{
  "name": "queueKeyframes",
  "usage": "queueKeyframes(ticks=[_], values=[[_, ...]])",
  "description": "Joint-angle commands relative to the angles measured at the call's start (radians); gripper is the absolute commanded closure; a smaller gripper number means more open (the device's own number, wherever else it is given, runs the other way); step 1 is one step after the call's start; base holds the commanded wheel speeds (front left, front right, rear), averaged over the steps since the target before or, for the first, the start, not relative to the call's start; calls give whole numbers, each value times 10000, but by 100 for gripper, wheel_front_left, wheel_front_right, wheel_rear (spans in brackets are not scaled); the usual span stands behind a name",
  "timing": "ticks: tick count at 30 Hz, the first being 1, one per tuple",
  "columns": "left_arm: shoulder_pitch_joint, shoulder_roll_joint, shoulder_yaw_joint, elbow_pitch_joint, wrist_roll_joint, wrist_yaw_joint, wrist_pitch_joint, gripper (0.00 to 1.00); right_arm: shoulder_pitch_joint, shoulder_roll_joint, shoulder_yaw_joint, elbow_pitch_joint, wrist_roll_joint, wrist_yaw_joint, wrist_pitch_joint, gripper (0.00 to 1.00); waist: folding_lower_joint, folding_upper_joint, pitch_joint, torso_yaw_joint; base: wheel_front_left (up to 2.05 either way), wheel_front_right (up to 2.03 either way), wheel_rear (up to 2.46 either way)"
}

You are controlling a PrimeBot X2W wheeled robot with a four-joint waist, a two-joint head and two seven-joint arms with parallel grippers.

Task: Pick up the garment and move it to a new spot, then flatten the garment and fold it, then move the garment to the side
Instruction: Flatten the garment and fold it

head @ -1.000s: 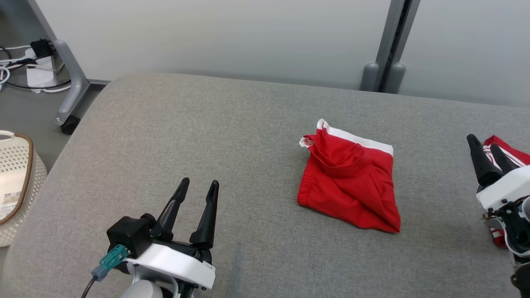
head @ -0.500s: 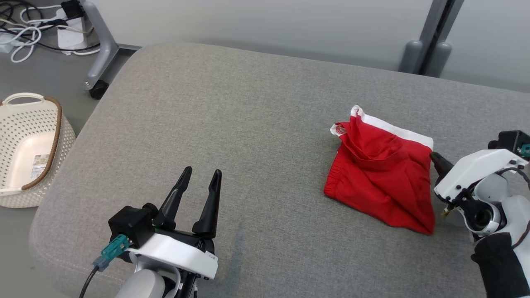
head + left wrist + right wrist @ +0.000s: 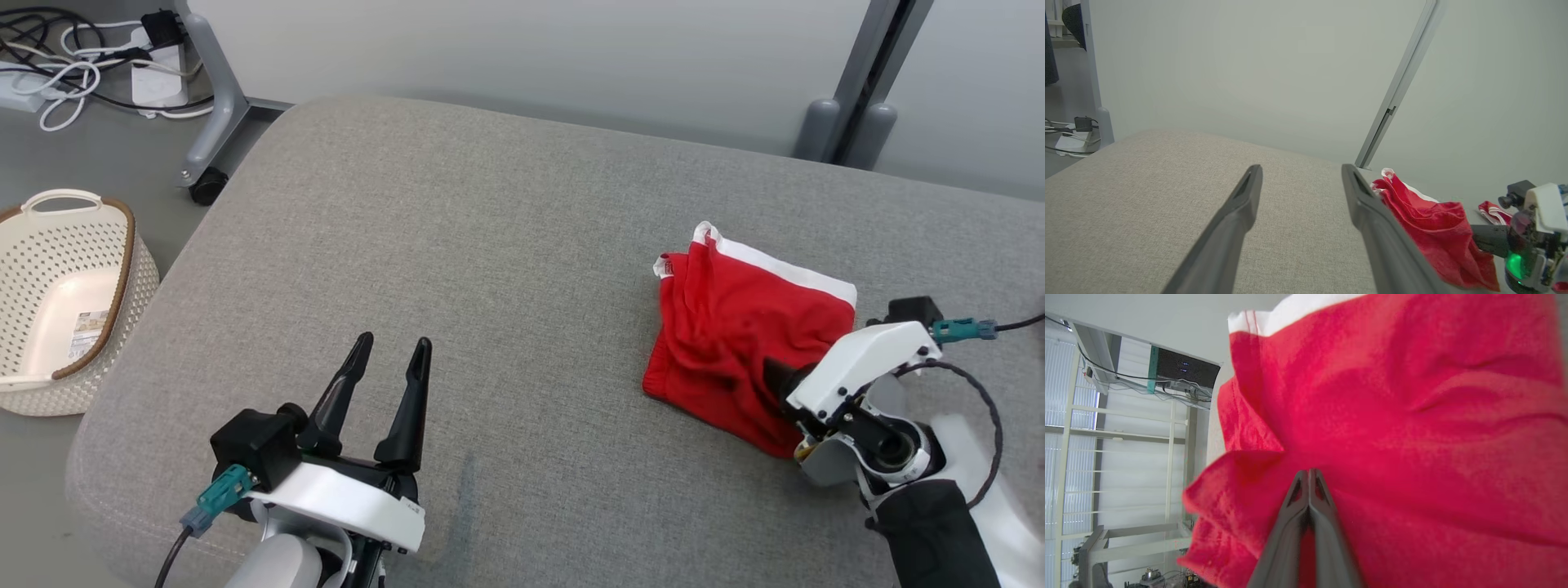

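**Pinch made, lift pending**

The red cloth garment with a white band [image 3: 735, 327] lies bunched on the right half of the grey upholstered bench [image 3: 490, 245]. The right gripper [image 3: 775, 377] reaches in low from the near side, fingers pressed together on a fold of its near edge, probably to lift and carry it. The left gripper [image 3: 393, 343] hovers well apart, fingers spread and empty, likely kept free for flattening. Counted: two grippers, one pinched garment, one striped red cloth [image 3: 1493, 211] beyond it, one cream perforated plastic basket [image 3: 139, 278] on the floor
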Motion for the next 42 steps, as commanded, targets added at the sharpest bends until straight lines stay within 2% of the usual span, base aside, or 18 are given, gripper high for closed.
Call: queueKeyframes(ticks=[1, 6, 9, 12, 18, 19, 20, 21, 22, 29, 35, 42], values=[[83, 64, 30, 15, 46, 38, -8, 0, 239, 2, 218, -253, 212, 11, 191, 100, 0, 0, -93, -91, 0, 0, 0], [150, 114, -15, 60, 8, 60, 22, 0, 1139, 4, 1995, -1641, 1438, 11, 1183, 100, 0, 0, -310, -308, 0, 0, 0], [197, 139, -1, 57, -25, 89, 36, 0, 1697, -36, 2738, -2771, 2280, 11, 1136, 100, 0, 0, -438, -471, 0, 0, 0], [272, 170, 37, 6, -35, 144, 36, 0, 2040, -24, 2924, -3625, 2340, 11, 684, 100, 0, 0, -570, -668, 0, 0, 0], [417, 241, 98, -125, -71, 244, 37, 0, 2579, -268, 2597, -5339, 2007, 11, 39, 98, 0, 0, -853, -1090, 0, 0, 0], [446, 260, 119, -163, -70, 260, 35, 0, 2684, -357, 2530, -5685, 1897, 11, -46, 81, 0, 0, -897, -1175, 0, 0, 0], [500, 282, 135, -200, -65, 280, 33, 0, 2788, -467, 2426, -6013, 1793, 11, -139, 58, 0, 0, -938, -1267, 0, 0, 0], [556, 309, 146, -222, -64, 311, 31, 0, 2897, -563, 2307, -6301, 1714, 11, -207, 11, 0, 0, -980, -1357, 0, 0, 0], [601, 335, 162, -252, -64, 347, 29, 0, 3019, -647, 2200, -6610, 1619, 11, -254, 0, 0, 0, -1017, -1452, 0, 0, 0], [735, 542, 324, -589, 26, 519, 20, 0, 3841, -1237, 920, -8680, 607, 12, -739, 0, 0, 0, -1230, -2035, 0, 0, 0], [807, 789, 486, -930, 106, 708, 30, 0, 4850, -1719, -366, -10131, -1268, 14, -1355, 0, 0, 0, -1335, -2383, 0, 0, 0], [1051, 930, 807, -1252, 183, 989, 11, 0, 5760, -1639, -1144, -10870, -2948, 12, -2873, 0, 0, 0, -1298, -2698, 0, 0, 0]])
